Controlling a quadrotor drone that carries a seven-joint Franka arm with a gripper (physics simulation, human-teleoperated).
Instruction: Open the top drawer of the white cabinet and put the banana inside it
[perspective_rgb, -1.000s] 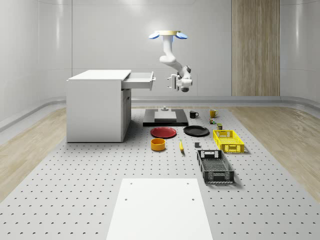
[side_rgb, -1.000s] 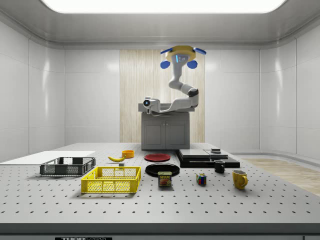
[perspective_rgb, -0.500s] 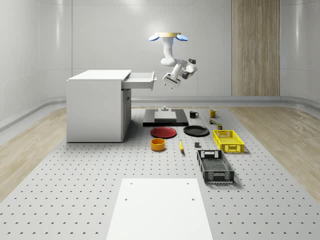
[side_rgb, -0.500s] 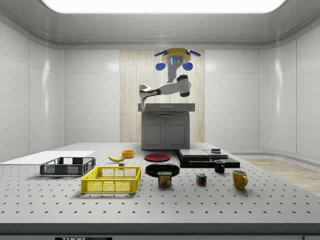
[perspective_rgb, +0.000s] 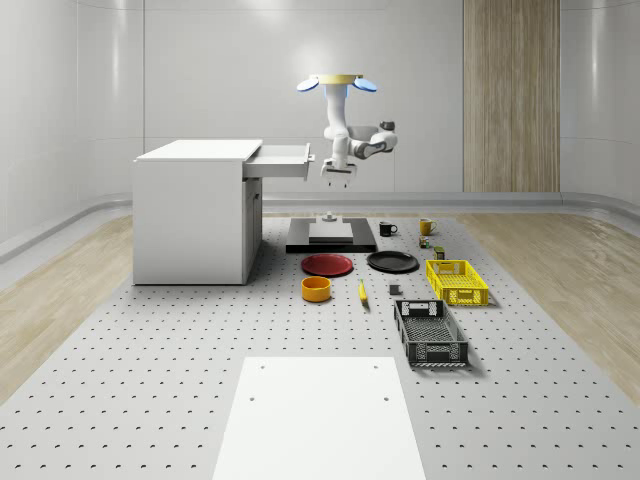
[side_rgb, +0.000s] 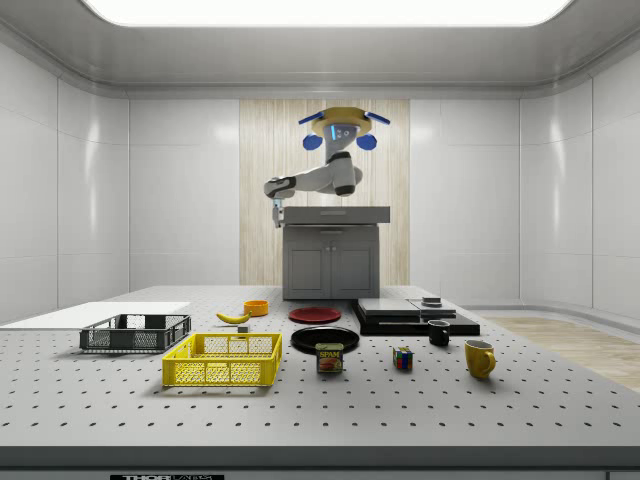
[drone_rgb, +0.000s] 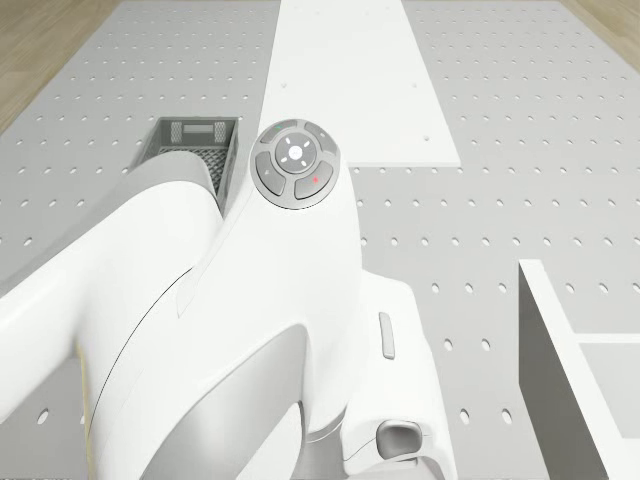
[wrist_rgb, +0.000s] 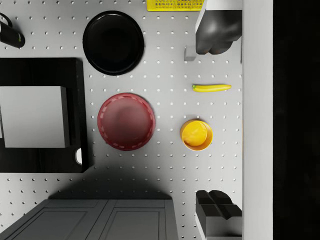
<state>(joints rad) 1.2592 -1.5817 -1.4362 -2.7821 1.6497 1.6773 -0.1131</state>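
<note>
Whole-scene view: I hover right of the white cabinet (perspective_rgb: 195, 210), its top drawer (perspective_rgb: 282, 160) open. My pincer (perspective_rgb: 335, 181) hangs open, empty. Banana (perspective_rgb: 362, 291) lies on the surface (perspective_rgb: 150, 340), lower center.

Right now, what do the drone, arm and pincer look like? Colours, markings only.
The yellow-bodied quadrotor drone has blue rotor guards. The glossy white seven-joint arm has grey joint bands; its wrist bears a round grey button pad with one red dot and a green mark. The pincer has dark grey, blocky fingertips on a white hand body. No cables visible.
</note>
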